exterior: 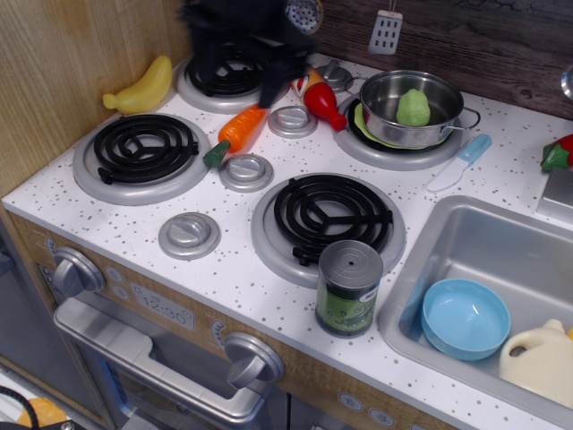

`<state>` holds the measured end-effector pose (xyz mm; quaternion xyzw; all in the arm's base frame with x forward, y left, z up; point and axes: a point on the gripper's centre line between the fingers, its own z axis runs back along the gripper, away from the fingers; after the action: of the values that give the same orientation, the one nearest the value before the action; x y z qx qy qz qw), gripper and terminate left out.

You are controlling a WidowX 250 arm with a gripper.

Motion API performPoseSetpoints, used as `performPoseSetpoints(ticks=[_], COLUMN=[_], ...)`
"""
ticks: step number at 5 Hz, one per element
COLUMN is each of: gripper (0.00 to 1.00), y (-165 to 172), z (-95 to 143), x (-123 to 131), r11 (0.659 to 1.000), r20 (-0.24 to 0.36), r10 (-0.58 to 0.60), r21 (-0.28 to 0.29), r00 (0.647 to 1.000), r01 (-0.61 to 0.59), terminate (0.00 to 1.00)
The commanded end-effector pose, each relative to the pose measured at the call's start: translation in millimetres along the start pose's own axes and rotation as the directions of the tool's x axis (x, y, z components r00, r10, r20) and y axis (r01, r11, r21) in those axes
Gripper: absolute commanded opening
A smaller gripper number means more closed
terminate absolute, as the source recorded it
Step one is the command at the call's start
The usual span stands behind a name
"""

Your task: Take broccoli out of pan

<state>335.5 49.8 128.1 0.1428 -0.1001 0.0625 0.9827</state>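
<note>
The broccoli (413,107), a light-green rounded lump, sits inside the shiny steel pan (379,97) on the back right burner. My gripper (238,79) is a dark, motion-blurred shape over the back left burner, well to the left of the pan and apart from it. Its two fingers hang down with a gap between them, and nothing is held.
An orange carrot (240,131) and a red-yellow bottle (316,93) lie between gripper and pan. A yellow banana (143,87) lies at the left wall. A green-labelled can (348,288) stands at the front. The sink (466,242) holds a light-blue bowl (465,318) and a cream jug (542,360).
</note>
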Motion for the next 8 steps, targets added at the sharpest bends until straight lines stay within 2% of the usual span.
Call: performPoseSetpoints(ticks=[1, 2, 3, 4, 5, 8], gripper=[1.00, 1.00, 1.00, 1.00, 1.00, 1.00], y=[-37, -55, -75, -96, -110, -124], z=[9, 9, 7, -5, -12, -53], x=[63, 89, 106, 116, 121, 127], r11=[0.998, 0.996, 0.993, 0.987, 0.985, 0.979], r20=[0.214, 0.267, 0.307, 0.344, 0.363, 0.421], r10=[0.050, 0.051, 0.041, 0.046, 0.022, 0.000], r21=[-0.055, -0.086, -0.114, -0.160, -0.166, -0.184], r00=[0.976, 0.962, 0.951, 0.938, 0.932, 0.907], r01=[-0.039, -0.029, -0.006, 0.010, 0.042, 0.086], terminate=[0.00, 0.00, 0.00, 0.00, 0.00, 0.00])
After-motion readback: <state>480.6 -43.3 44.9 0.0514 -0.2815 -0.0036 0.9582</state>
